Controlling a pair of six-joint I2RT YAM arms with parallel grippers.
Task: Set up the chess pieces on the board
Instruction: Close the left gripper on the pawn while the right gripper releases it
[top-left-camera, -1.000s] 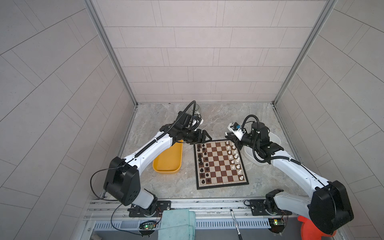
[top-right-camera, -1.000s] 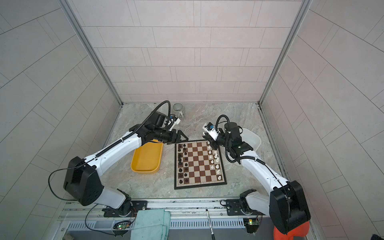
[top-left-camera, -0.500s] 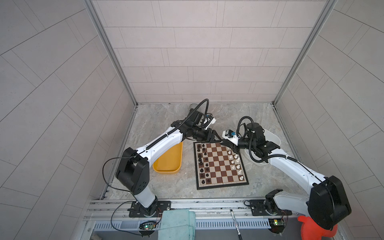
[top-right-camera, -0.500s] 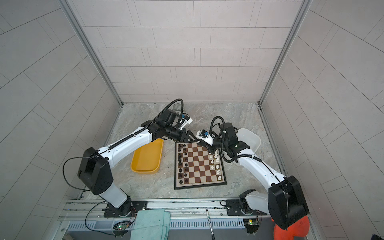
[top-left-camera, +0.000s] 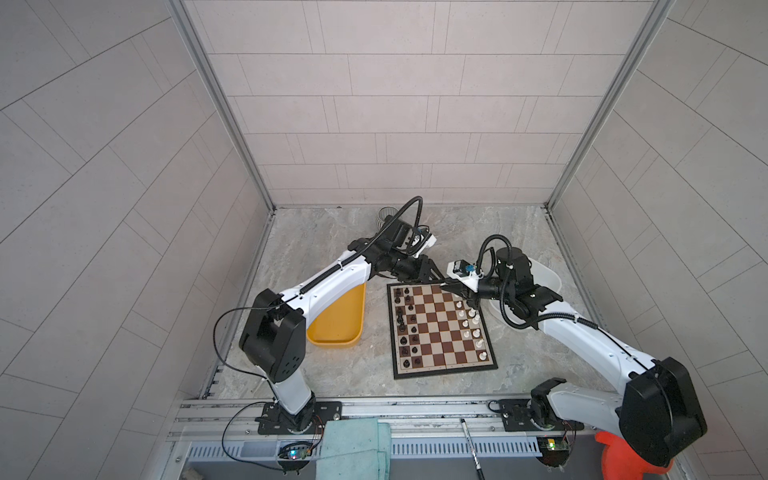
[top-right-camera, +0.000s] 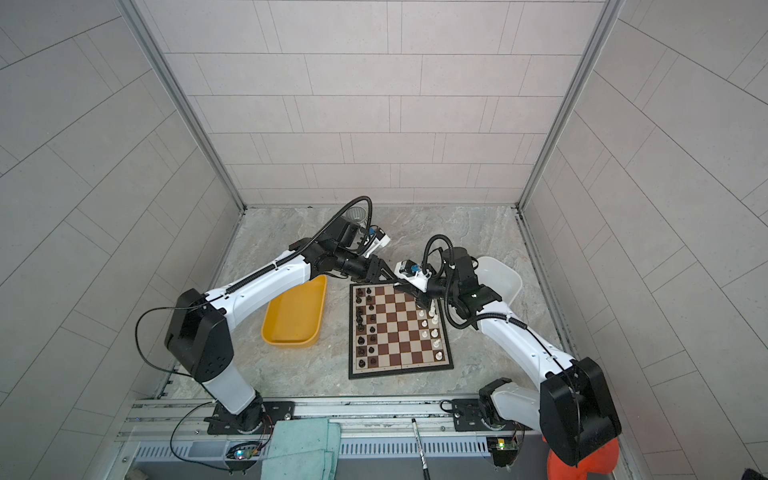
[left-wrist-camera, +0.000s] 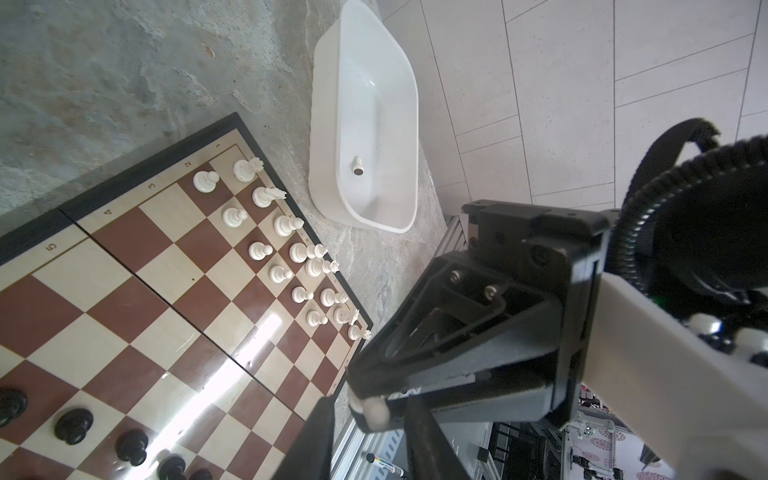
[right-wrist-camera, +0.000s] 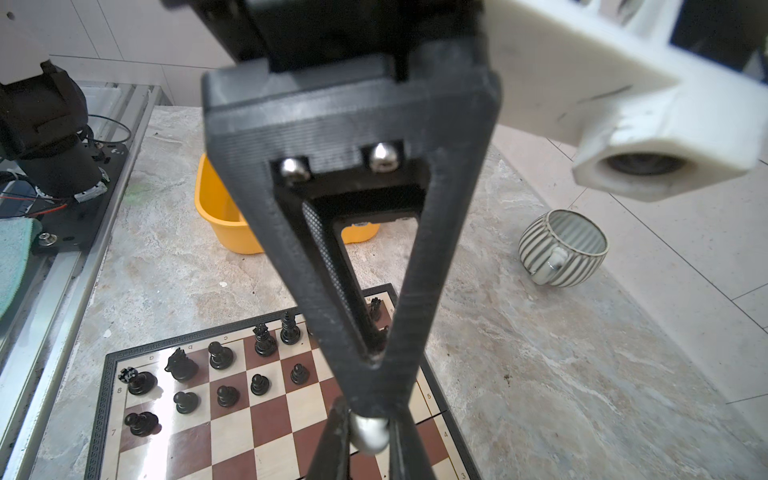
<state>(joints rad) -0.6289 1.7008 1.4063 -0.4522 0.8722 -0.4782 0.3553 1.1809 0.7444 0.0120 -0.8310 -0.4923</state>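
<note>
The two arms have come together. A second ago they are apart, one near each top corner of the board. Now their tips meet over the board's top edge, a bit right of its middle in both top views.

The right fingers are shut on one small white piece. They hold it up in the air, off the board. The left fingers are much closer together than a second ago. One sits on each side of that same piece. In the left wrist view a thin gap shows beside the piece, so they do not look shut yet. Whether they touch it cannot be told.

This looks like a pass, with the white piece going from the right arm to the left arm. The right fingers should hold on until the left ones pinch well. If not, the tiny piece may fall and knock others over.

The board is nearly set. The black pieces stand in two lines down its left side in the top views. The white pieces stand in two lines down its right side. Some squares near the arms look bare, though the arms hide part of them. A spare piece, also white, lies in the white tray just right of the board. So the job seems almost done, with these two pieces left to place.
</note>
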